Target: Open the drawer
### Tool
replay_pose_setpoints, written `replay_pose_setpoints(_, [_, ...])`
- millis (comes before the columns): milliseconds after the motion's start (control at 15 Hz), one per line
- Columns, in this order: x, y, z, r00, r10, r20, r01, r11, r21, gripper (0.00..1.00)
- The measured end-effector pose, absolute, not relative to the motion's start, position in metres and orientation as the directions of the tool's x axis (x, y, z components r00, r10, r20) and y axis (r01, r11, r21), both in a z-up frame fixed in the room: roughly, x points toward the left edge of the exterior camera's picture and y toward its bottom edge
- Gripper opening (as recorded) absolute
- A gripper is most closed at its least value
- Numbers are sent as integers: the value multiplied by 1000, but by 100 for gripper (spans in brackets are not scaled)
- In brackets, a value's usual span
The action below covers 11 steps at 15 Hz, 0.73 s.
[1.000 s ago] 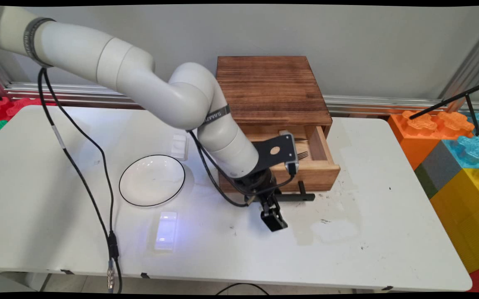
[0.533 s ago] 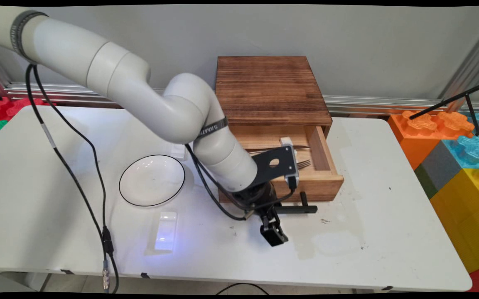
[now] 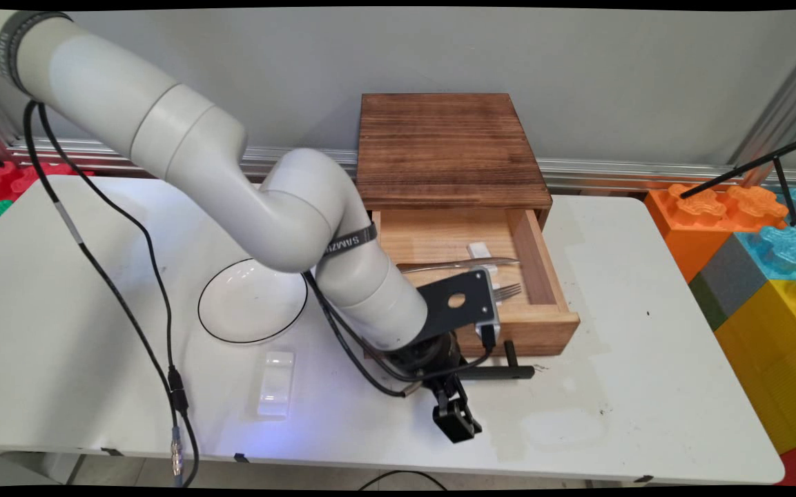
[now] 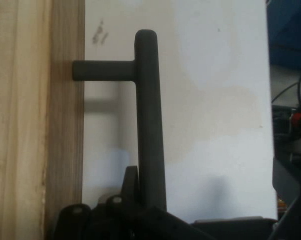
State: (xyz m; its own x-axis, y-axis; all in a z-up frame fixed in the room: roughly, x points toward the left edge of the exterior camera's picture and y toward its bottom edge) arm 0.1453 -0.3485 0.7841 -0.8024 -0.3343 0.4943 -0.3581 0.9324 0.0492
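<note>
1. We see the gripper low over the table, right in front of the drawer.
2. In the hand view the black handle runs down into the gripper's linkage, but the gripper is open, not clamped on the handle bar.
3. A short post joins the handle to the drawer's wooden front, with bare table showing between bar and wood.
4. The drawer stands pulled out from the dark wooden box at the table's back.
5. Inside the drawer we spot a fork, a knife and a small white piece.
6. The hand's black camera plate hides part of the drawer's near left.
7. Left of the arm lies a white plate with a dark rim, partly behind the arm.
8. Just in front of the plate sits a small white tray.
9. Coloured blocks are stacked beyond the table's right end.
</note>
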Motion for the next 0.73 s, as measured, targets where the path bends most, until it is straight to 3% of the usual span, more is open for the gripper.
replay_pose_setpoints(733, [136, -324, 788, -796, -333, 506, -346, 935, 70, 100])
